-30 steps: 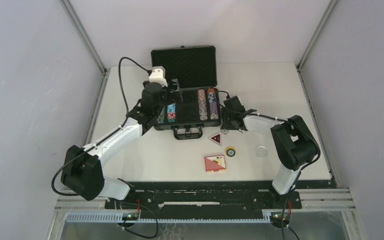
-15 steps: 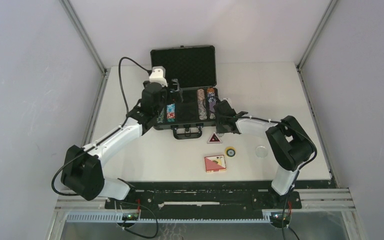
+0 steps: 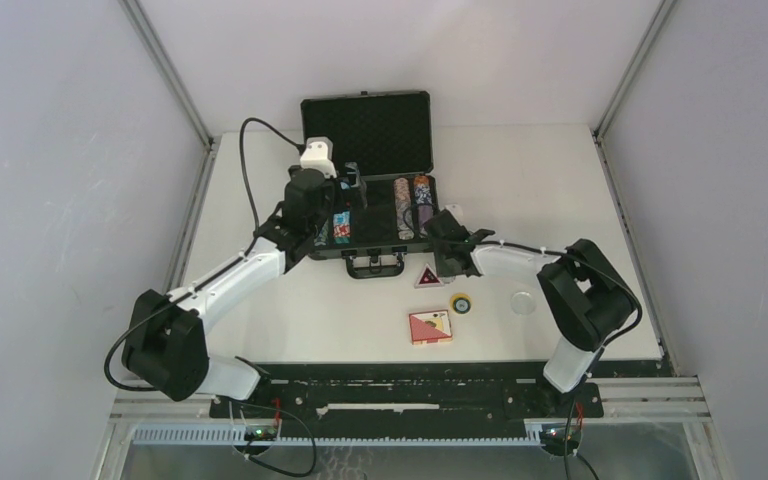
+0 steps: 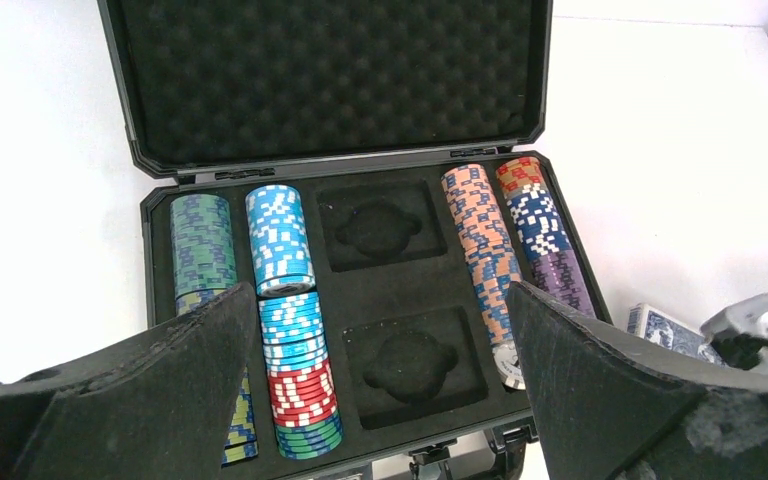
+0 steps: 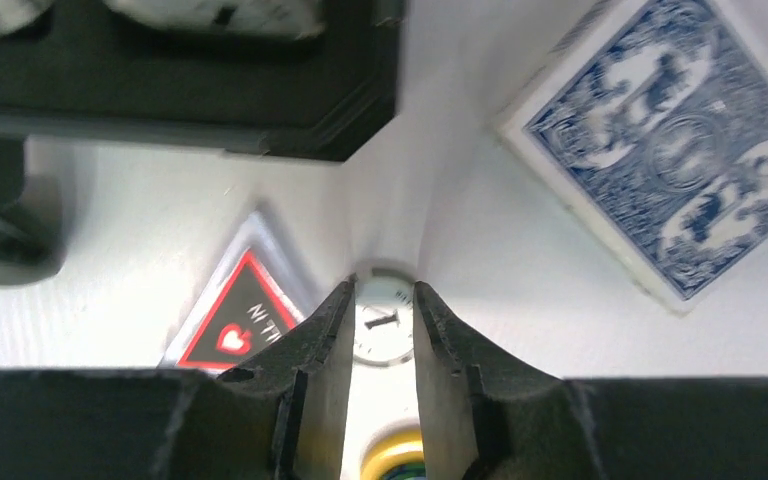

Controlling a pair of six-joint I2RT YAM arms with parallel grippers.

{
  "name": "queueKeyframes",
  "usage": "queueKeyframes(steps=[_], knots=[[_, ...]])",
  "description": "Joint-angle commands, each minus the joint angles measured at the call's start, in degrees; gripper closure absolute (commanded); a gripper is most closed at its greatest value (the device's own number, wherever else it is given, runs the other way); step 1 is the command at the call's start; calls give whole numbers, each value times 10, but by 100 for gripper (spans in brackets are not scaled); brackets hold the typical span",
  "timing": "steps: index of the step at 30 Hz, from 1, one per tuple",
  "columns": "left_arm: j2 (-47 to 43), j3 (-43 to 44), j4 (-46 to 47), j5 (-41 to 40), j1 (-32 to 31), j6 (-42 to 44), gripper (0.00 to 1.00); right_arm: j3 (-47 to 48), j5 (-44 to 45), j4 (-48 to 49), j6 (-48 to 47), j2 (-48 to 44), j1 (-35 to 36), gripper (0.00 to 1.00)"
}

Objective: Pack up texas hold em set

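Beside the briefcase (image 4: 330,80), at its front corner: gathering loose pieces.
Right pincer (image 5: 382,292) straddles the white round button (image 5: 384,325) on the bench (image 5: 520,290); clamped or not, I cannot tell. Left pincer (image 4: 375,300) hangs released over the briefcase. Next, likely: squeeze, lift, drop into a foam pocket (image 4: 415,355).

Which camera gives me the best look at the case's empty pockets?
Left wrist: both pockets show plainly between the chip rows. Top view gives only a small dark gap; right wrist misses them.
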Motion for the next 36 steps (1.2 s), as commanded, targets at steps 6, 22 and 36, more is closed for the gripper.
queueKeyframes(steps=[6,22,36], knots=[[-16,-16,33,6,1,-2,0,-9,-31,-13,22,-12,69,64],[-31,-29,33,3,1,-6,0,-31,-92,25,53,-65,80,71],[-53,-52,16,-37,-2,-60,0,-39,-24,-79,27,-160,98,1]])
